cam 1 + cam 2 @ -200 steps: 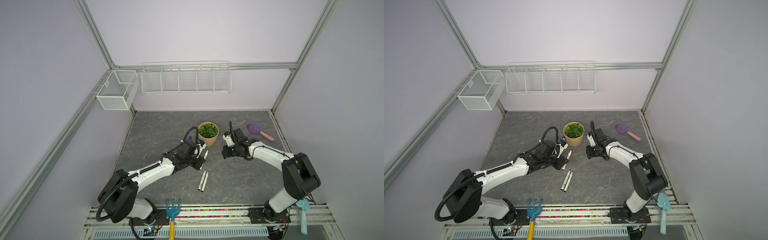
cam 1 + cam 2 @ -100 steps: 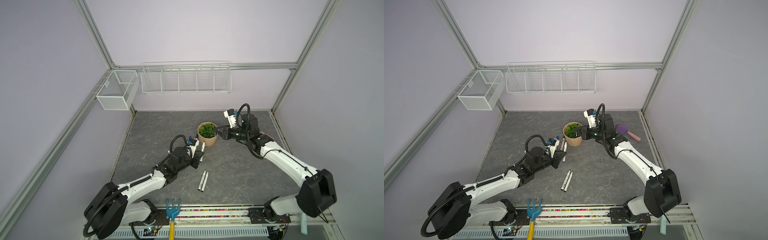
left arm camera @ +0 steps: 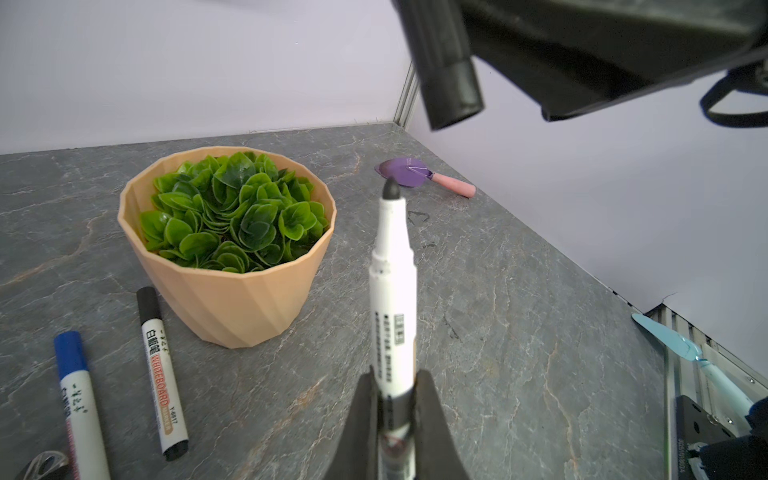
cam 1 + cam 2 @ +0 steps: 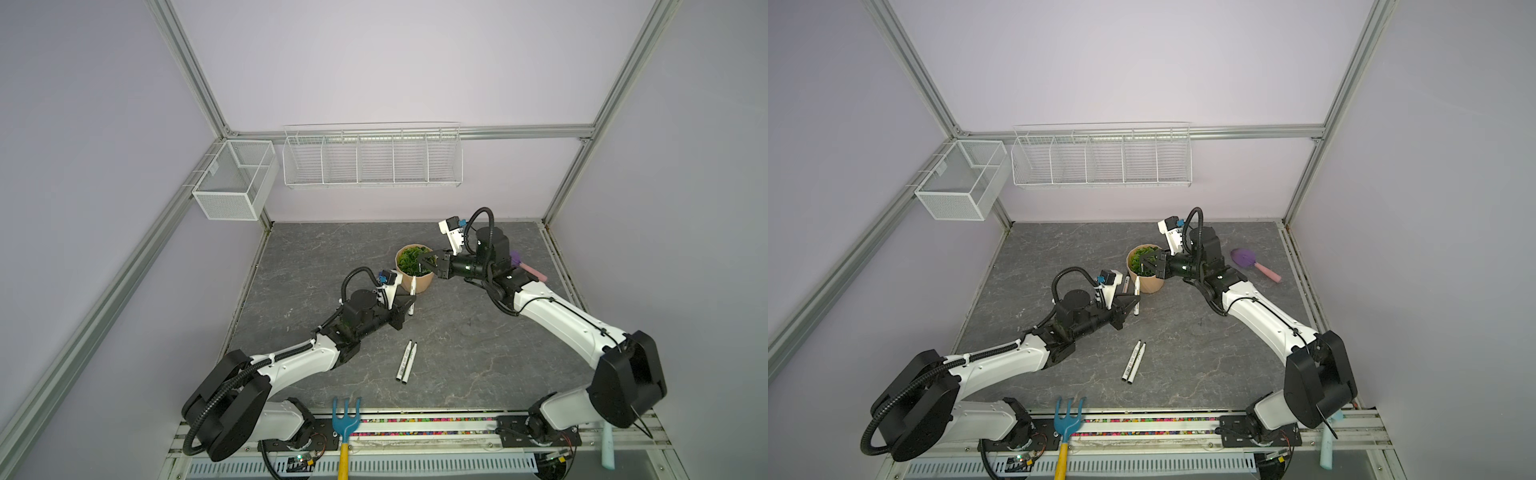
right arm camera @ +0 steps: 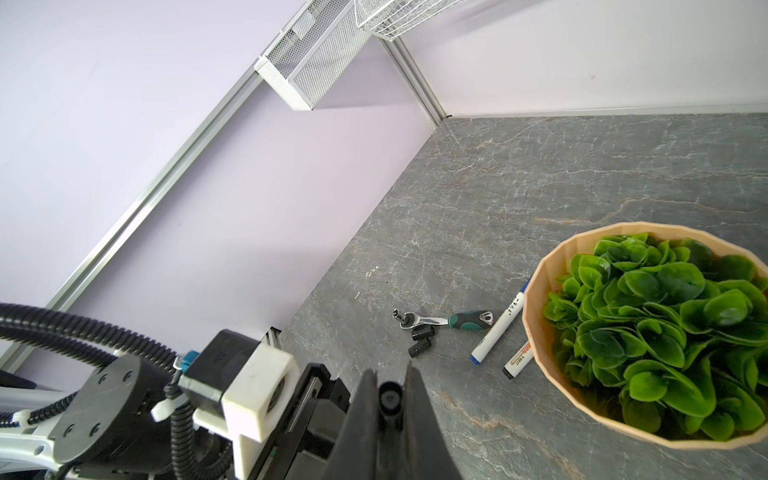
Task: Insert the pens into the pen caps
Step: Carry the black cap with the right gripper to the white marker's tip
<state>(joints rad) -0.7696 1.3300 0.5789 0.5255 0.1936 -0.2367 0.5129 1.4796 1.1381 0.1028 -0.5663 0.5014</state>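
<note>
Left gripper (image 3: 392, 390) is clamped on one uncapped white pen (image 3: 392, 299). Right gripper (image 5: 390, 380) is clamped on one black cylindrical cap (image 3: 451, 79), apart from the pen's tip. Two loose black caps (image 5: 420, 348) lie beside the ratchet wrench (image 5: 446, 320). Two capped pens (image 3: 160, 365) lie beside the faceted tan pot (image 3: 232, 307) of green leaves; two more pens (image 4: 406, 361) lie touching.

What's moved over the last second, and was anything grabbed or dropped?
The right gripper rose from low beside the pot and swung over toward its rim, carrying the black cap. The left gripper stayed near the pot holding the uncapped pen, its elbow drawn back. No grab or release shows. The two pens lying in front, the pot and the purple trowel kept their places.
</note>
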